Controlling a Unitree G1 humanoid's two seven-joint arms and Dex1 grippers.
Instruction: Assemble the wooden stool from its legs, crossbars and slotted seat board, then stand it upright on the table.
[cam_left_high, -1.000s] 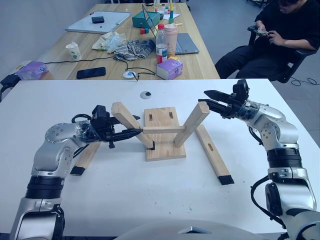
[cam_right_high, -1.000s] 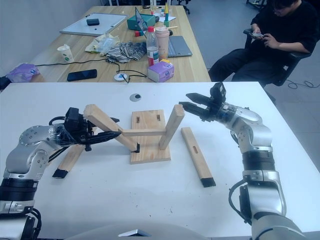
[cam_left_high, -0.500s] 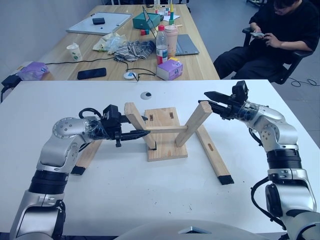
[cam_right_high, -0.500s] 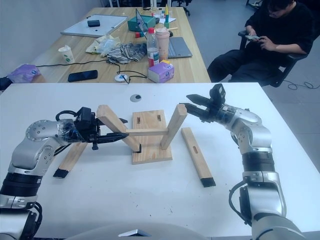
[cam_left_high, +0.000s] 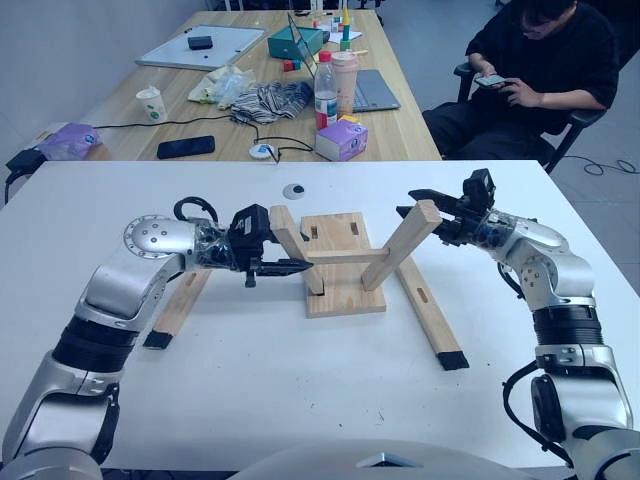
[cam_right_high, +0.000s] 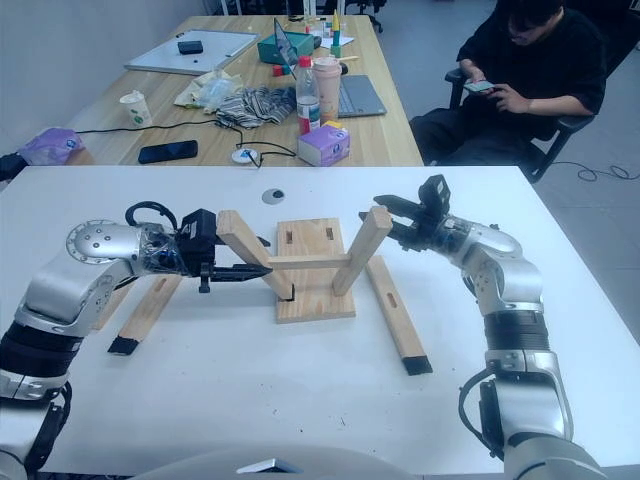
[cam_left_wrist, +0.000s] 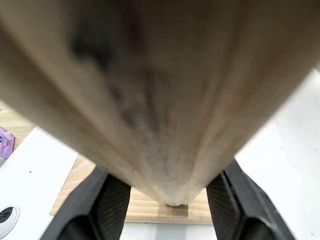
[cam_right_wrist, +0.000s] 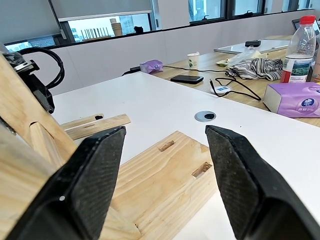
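The slotted seat board (cam_left_high: 343, 285) lies flat on the white table (cam_left_high: 300, 400). Over it leans a frame of two wooden legs joined by a crossbar (cam_left_high: 342, 257). My left gripper (cam_left_high: 290, 266) is shut on the left leg (cam_left_high: 292, 243), which runs between its fingers (cam_left_wrist: 111, 199) in the left wrist view. My right gripper (cam_left_high: 410, 205) is open at the top end of the right leg (cam_left_high: 400, 250); the seat board (cam_right_wrist: 170, 175) shows between its fingers (cam_right_wrist: 95, 185). Two loose legs lie on the table, one on the left (cam_left_high: 178, 305), one on the right (cam_left_high: 432, 315).
A round cable grommet (cam_left_high: 293, 190) sits in the table behind the seat board. A second table (cam_left_high: 250, 110) behind holds a bottle (cam_left_high: 326, 92), a tissue box (cam_left_high: 341, 139), a phone and clutter. The near half of the white table has free room.
My left gripper has moved to the right with the left leg, shifting the leg frame and the seat board a little to the right. The right gripper now stands closer to the right leg's top.
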